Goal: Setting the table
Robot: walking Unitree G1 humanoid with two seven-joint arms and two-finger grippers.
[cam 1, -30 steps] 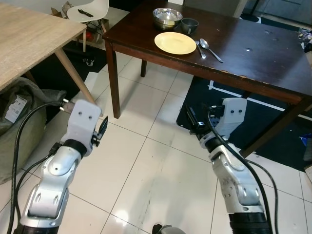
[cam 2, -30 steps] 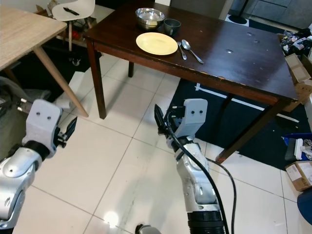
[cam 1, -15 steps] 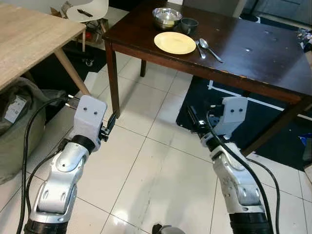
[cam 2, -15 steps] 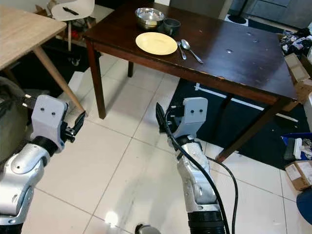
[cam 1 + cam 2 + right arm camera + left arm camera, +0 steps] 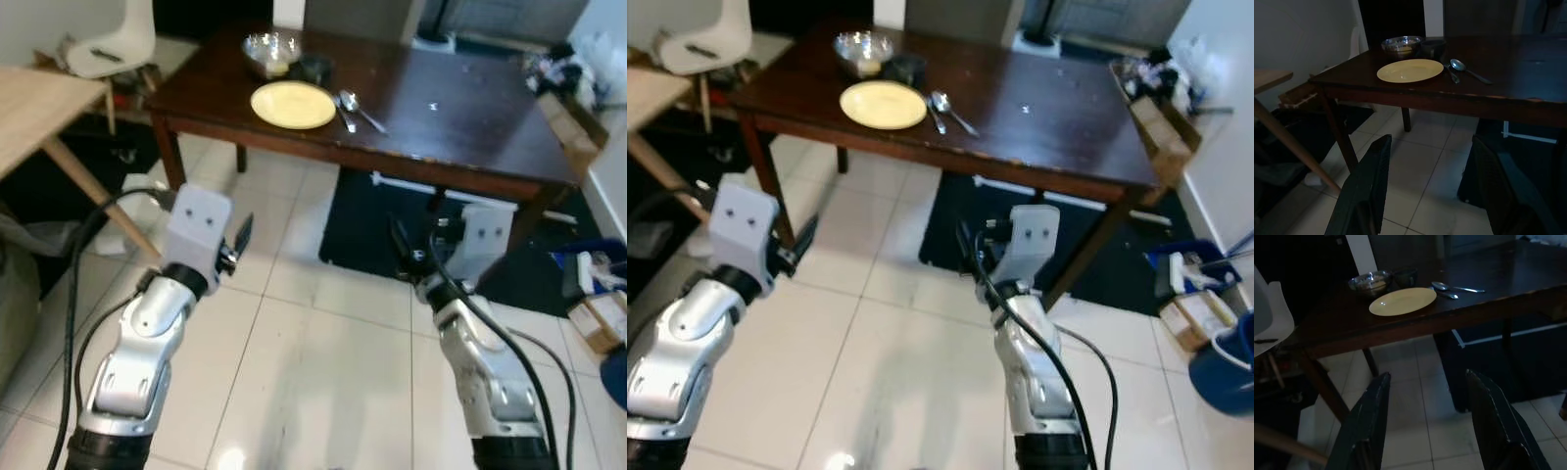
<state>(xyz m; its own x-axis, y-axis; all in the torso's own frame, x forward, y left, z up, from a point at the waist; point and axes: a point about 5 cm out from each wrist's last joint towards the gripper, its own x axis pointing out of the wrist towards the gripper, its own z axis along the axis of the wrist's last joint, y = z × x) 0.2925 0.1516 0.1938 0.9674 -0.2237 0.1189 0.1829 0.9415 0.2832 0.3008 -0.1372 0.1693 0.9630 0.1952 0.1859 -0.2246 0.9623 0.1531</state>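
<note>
While both silver arms are raised over the white tiled floor (image 5: pixel 323 362), the dark brown wooden table (image 5: pixel 460 117) stands ahead of them, well beyond the fingertips. On its near left part lies a round pale yellow plate (image 5: pixel 293 104). Just behind the plate sit a shiny metal bowl (image 5: pixel 271 51) and a small dark cup (image 5: pixel 315 67), side by side and close together. To the right of the plate lie a silver spoon (image 5: pixel 361 108) and a second piece of silver cutlery (image 5: pixel 345 116), near each other, at a slant to the table's edge.

The left gripper (image 5: pixel 1425 421) points toward the table's front, below the plate, its two long black fingers spread wide apart with nothing between them; through the gap show floor tiles and the table above. The right gripper (image 5: pixel 1435 191) is held likewise, fingers wide apart and empty, aimed at the plate's side of the table. Both grippers hang lower than the tabletop and touch nothing.

A dark rug (image 5: pixel 372 225) lies under the table. A light wooden table (image 5: pixel 39 108) stands to the left, with a white chair (image 5: pixel 113 44) behind it. Cardboard boxes (image 5: pixel 1151 108) sit to the right.
</note>
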